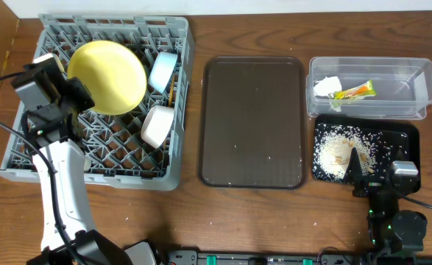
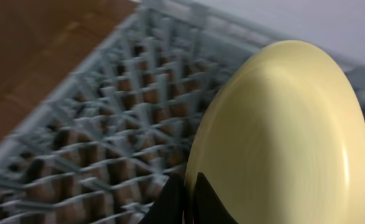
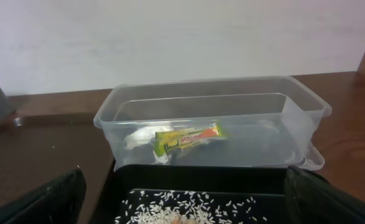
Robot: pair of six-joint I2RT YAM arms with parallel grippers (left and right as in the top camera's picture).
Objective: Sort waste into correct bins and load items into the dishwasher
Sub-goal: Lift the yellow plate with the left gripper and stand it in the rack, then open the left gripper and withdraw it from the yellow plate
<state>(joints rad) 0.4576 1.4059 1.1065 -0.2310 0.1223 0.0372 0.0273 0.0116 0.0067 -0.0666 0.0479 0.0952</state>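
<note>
- Two arms are at work; the left gripper (image 1: 82, 93) is clamped tight on the rim of the yellow plate (image 1: 110, 76).
- It holds the plate tilted, face up, over the back half of the grey dish rack (image 1: 90, 177); I cannot tell whether the plate touches the pegs.
- In the left wrist view the two dark fingers (image 2: 173, 200) pinch the plate's lower edge, with the rack's grid blurred behind.
- A light blue bowl (image 1: 163, 71) and a white bowl (image 1: 157, 125) stand on edge in the rack, just right of the plate.
- The brown tray (image 1: 252, 121) lies between the rack and the bins.
- The clear tub (image 1: 422, 73) holds the green-and-yellow wrapper (image 1: 354, 91) and the crumpled white paper (image 1: 327, 86), side by side at its left end.
- The black tray (image 1: 405, 136) sits just in front of the tub, with rice (image 1: 337, 147) spread over its left half.
- The right gripper (image 1: 377, 158) hangs at the near edge of the black tray, its fingers spread wide apart and nothing between them.
</note>
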